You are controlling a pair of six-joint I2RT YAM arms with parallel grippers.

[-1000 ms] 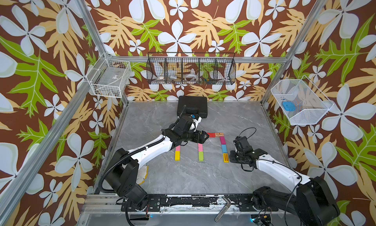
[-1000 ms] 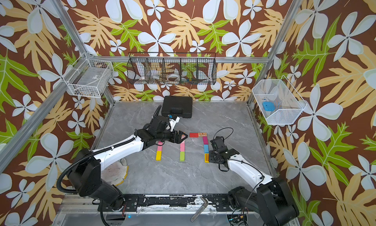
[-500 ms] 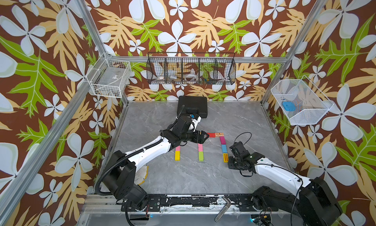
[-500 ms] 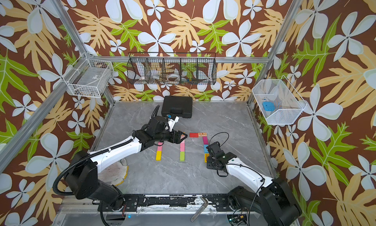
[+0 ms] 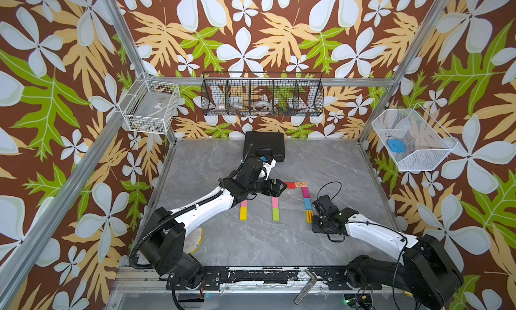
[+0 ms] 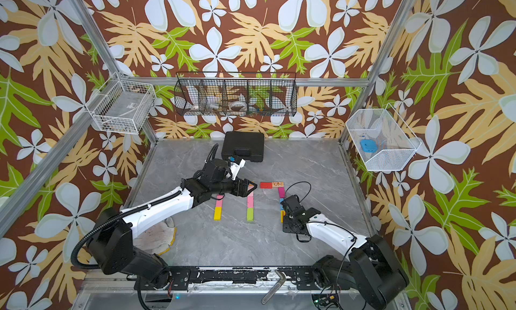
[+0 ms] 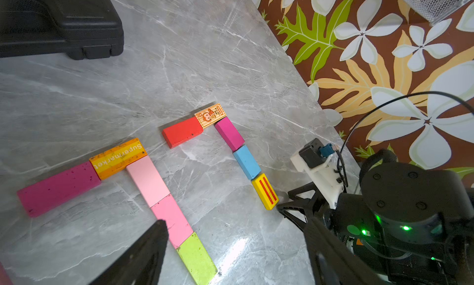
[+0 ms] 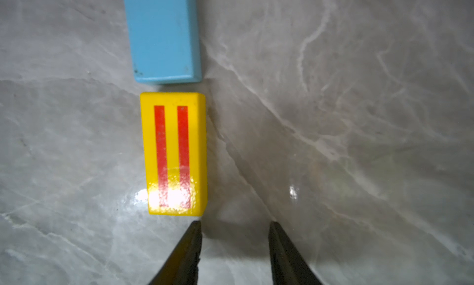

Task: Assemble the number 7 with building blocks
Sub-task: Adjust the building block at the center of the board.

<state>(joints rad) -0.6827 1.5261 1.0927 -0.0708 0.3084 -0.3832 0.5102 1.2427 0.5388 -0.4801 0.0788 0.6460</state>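
Note:
The building blocks lie flat on the grey table. The right-hand group has a red block and a printed wood block as a top bar. Below them, magenta, blue and yellow red-striped blocks form a stem. The middle group joins magenta, orange, two pink blocks and a green one. A pink and yellow pair lies further left. My right gripper is open and holds nothing, just off the striped block's near end. My left gripper hovers open above the middle group.
A big black case sits at the back of the table. Wire baskets hang on the back wall and on the side walls. A beige pad lies under the left arm. A metal tool rests on the front rail.
My right gripper has slid from beside the stem toward the front, ending at the striped block's near end. Its jaws narrowed slightly. The left arm has barely moved.

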